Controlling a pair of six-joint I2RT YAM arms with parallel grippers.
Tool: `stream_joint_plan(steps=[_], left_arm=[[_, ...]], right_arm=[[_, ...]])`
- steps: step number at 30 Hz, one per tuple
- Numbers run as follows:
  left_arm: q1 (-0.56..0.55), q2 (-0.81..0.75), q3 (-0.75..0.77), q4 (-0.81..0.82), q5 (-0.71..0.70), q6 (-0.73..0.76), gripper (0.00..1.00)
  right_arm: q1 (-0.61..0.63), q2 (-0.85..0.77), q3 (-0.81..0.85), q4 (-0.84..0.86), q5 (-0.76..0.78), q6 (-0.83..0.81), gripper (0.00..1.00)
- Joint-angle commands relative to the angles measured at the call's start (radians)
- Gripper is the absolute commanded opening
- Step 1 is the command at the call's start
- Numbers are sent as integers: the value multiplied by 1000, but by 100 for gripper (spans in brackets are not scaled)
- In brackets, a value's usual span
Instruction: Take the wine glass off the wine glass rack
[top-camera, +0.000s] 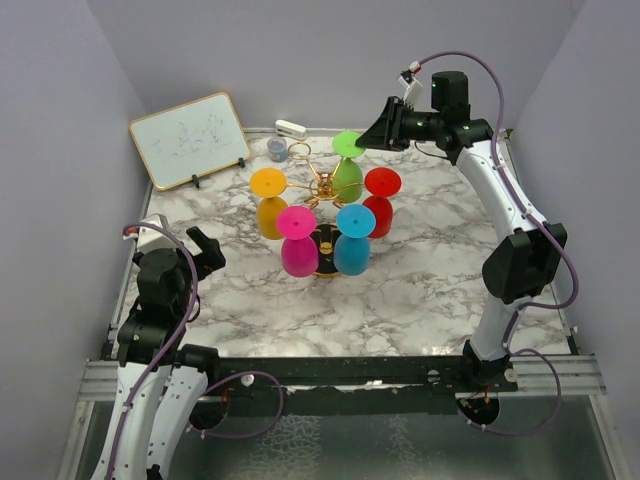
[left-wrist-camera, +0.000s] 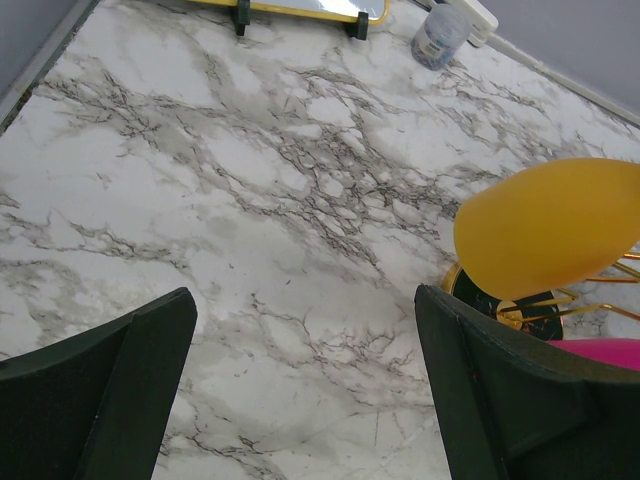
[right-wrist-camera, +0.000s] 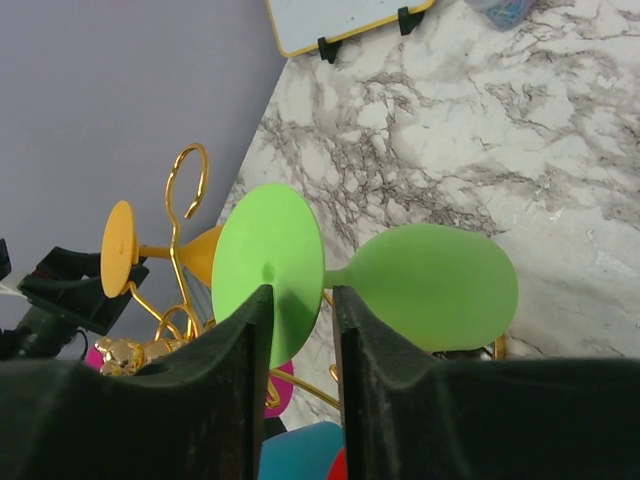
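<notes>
The gold wire wine glass rack (top-camera: 322, 187) stands at the middle back of the marble table (top-camera: 420, 290). Green (top-camera: 347, 175), orange (top-camera: 269, 215), pink (top-camera: 298, 255), blue (top-camera: 352, 252) and red (top-camera: 378, 215) wine glasses hang on it upside down. My right gripper (top-camera: 364, 138) is closing across the green wine glass's round foot (right-wrist-camera: 268, 270), one finger on each side, by the stem. Its bowl (right-wrist-camera: 432, 285) hangs down below the foot. My left gripper (top-camera: 203, 252) is open and empty over bare marble (left-wrist-camera: 305, 295), left of the orange glass (left-wrist-camera: 545, 230).
A gold-framed whiteboard (top-camera: 190, 138) leans at the back left. A small blue-grey cup (top-camera: 277, 149) and a white object (top-camera: 290, 128) sit behind the rack. One rack arm ring (top-camera: 299, 151) carries no glass. Grey walls close in on the left, back and right.
</notes>
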Motion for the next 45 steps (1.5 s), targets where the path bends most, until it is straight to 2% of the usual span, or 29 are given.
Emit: stream_joint_plan(steps=[1, 16, 23, 38, 45], left_arm=[[-3, -11, 4, 32, 21, 13, 93], [-3, -14, 4, 30, 19, 13, 93], [-3, -13, 6, 30, 19, 11, 93], [-3, -17, 4, 30, 18, 12, 93], [-3, -17, 4, 30, 18, 11, 93]], right_arm=[[9, -1, 7, 38, 23, -3, 26], [8, -65, -61, 137, -6, 57, 8], [8, -103, -90, 173, -19, 93, 5], [8, -147, -173, 284, -184, 208, 2], [9, -172, -203, 250, -201, 187, 2]])
